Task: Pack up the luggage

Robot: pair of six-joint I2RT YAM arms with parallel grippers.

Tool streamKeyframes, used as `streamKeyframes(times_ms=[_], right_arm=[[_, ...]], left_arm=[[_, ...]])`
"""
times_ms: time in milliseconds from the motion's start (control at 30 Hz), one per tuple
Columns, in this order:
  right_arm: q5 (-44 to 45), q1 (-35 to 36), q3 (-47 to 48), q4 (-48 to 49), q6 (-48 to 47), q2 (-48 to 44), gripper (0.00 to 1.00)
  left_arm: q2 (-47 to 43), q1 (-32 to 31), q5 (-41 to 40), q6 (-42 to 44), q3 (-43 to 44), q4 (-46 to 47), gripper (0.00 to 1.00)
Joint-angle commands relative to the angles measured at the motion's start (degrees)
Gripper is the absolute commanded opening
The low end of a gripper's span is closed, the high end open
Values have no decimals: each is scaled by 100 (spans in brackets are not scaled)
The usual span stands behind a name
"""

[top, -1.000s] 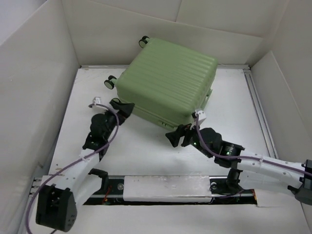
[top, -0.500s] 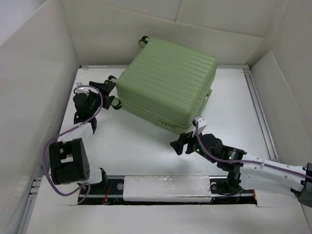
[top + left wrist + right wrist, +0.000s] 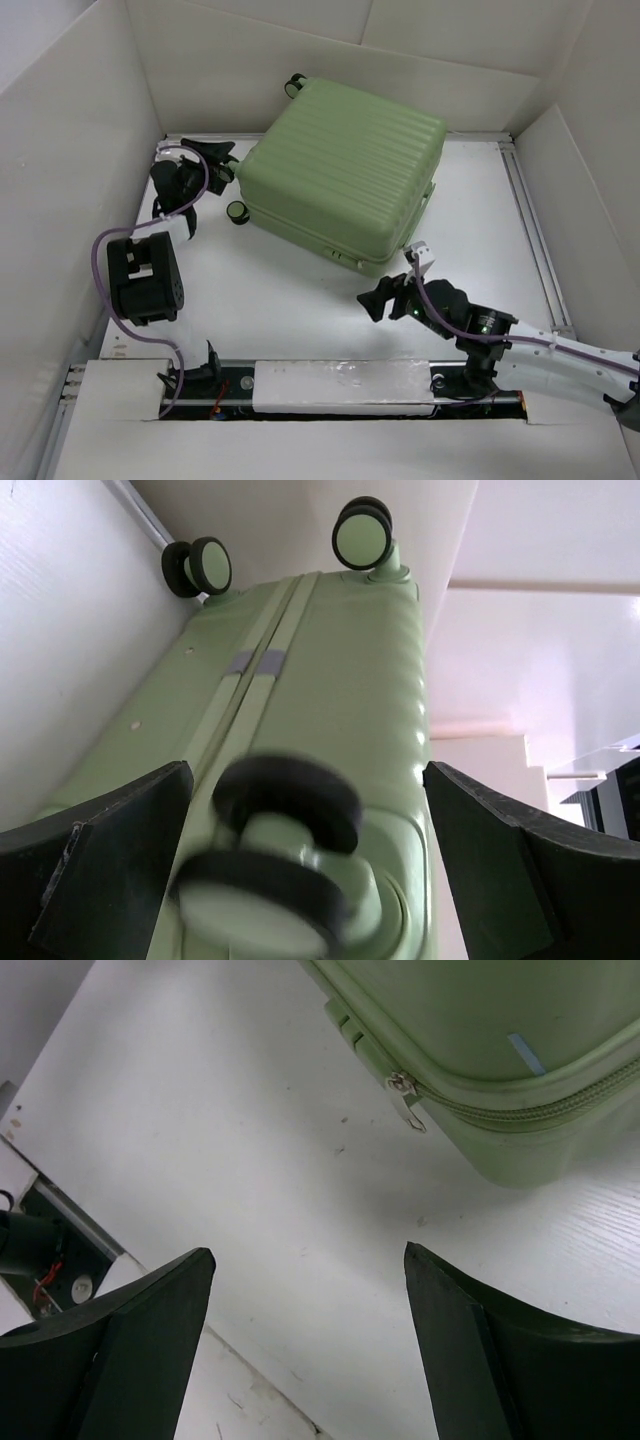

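- The luggage (image 3: 345,180) lies flat on its ribbed shell toward the far side of the table (image 3: 300,320), turned at an angle. The lid is down, and the stretch of zip seen from the right wrist is run closed (none of the lining shows).
- The left gripper (image 3: 222,165) is at the wheel end with its jaws spread wide. They straddle one caster wheel (image 3: 285,820) without pinching it. My guess is it sits there because that end gives something to brace or turn the case by.
- The right gripper (image 3: 380,298) hovers low over bare table, just off the case's near corner. Its jaws are parted and nothing is between them.
- The zipper pull (image 3: 405,1095) dangles from the seam a little ahead of that gripper. That tab is probably why the arm is placed there, since it is the way into the case.
- With one arm at each end, it reads to me as one steadying while the other works the zip.
- The caster looks free to swivel, so a hold on it could slip.
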Motion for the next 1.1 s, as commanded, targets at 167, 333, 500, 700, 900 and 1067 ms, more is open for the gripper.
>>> streamKeyframes(times_ms=[167,333,500,700,900,1067], right_arm=[[679,6,314,-155,137,260,54],[732,-433,754,-155,-266,903,27],[-126,-1478,1211,-6,-908,1307,17],[-1358,-2926,1870,284,-1822,2027,12],[-2141,-3694,2548,-31,-2201,2380,24],[-1871,-3642,1779,-304,-2201,1495,52]], left_arm=[[665,-151,383,-87,797,584,61],[596,-152,549,-535,200,1481,0],[-18,-38,550,-606,-1021,2053,0],[-1556,15,488,-378,-2732,2167,0],[-4244,68,244,402,-4238,329,0],[-5800,68,-233,1169,-3801,-1452,0]])
